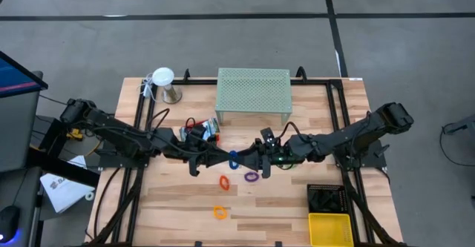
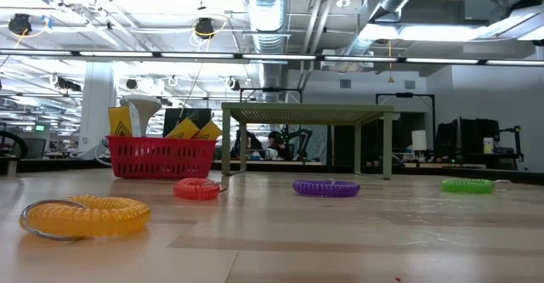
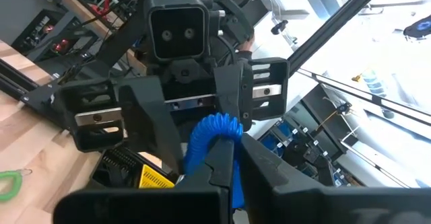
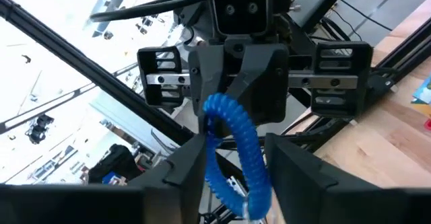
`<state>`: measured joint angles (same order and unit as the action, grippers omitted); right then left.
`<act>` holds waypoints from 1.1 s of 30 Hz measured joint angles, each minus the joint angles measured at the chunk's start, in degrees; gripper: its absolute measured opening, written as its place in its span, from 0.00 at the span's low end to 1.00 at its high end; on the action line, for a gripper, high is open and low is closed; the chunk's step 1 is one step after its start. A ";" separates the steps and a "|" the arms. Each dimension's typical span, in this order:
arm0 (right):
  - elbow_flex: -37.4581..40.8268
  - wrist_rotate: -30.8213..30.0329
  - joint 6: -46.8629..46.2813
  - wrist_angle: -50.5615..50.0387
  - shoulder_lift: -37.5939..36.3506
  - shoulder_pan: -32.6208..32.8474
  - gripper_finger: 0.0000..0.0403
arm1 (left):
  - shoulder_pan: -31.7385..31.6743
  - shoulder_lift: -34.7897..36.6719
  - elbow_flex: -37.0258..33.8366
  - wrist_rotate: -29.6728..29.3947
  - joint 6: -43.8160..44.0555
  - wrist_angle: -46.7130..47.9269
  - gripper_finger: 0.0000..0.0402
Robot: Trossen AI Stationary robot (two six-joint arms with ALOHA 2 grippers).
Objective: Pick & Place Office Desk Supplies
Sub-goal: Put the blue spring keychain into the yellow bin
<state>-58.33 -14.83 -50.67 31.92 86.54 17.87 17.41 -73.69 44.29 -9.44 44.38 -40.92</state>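
A blue coiled elastic loop (image 1: 234, 159) hangs in the air over the table's middle, where both arms meet. My left gripper (image 1: 226, 158) comes from the left and is shut on it. My right gripper (image 1: 244, 160) faces it from the right, open, with its two fingers (image 4: 185, 163) on either side of the loop's free part (image 4: 236, 136). On the table lie an orange loop (image 1: 223, 181), a purple loop (image 1: 251, 177), a yellow-orange loop (image 1: 220, 212) and a green loop (image 2: 467, 184). My left gripper pinches one side of the blue loop (image 3: 217, 133) between its two fingers, which lie about level and come from the table's left. The loop is lifted clear of the table, and the rest of it reaches past the fingertips toward the other gripper. My right gripper has the loop between its open fingers; I cannot tell whether a finger touches the coil.
The mint-green mesh shelf (image 1: 253, 91) stands at the far middle. A red tray (image 2: 161, 157) with yellow boxes sits to its left, and a white-topped stand (image 1: 165, 84) sits farther left. A black tray (image 1: 326, 197) and a yellow tray (image 1: 329, 228) sit near right.
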 joint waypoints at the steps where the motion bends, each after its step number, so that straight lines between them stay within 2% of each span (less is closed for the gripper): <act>1: 0.00 0.00 0.17 0.00 0.00 0.00 0.32 | 0.00 0.00 0.00 -0.02 0.00 0.01 0.01; 12: 0.00 -0.23 2.68 -0.31 -0.02 2.03 0.03 | 0.22 0.00 0.00 0.27 0.02 -0.27 0.01; 18: 0.00 -0.42 2.91 0.04 -0.09 2.77 0.02 | 2.21 0.00 0.00 0.88 0.00 0.94 0.08; 24: 0.00 -0.46 4.09 0.79 -1.50 3.58 0.01 | 6.23 0.02 0.02 0.99 1.46 6.85 0.23; 30: 0.00 -0.99 5.40 1.42 -3.61 4.31 0.01 | 10.45 0.02 0.04 0.02 5.68 17.89 0.36; 33: 0.00 -1.59 6.02 0.77 -4.72 4.75 0.01 | 12.85 0.02 0.04 -2.30 8.62 25.88 0.40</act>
<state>-58.33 -16.42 -44.65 32.70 81.82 22.62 30.26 -73.67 44.34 -11.73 53.00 -15.04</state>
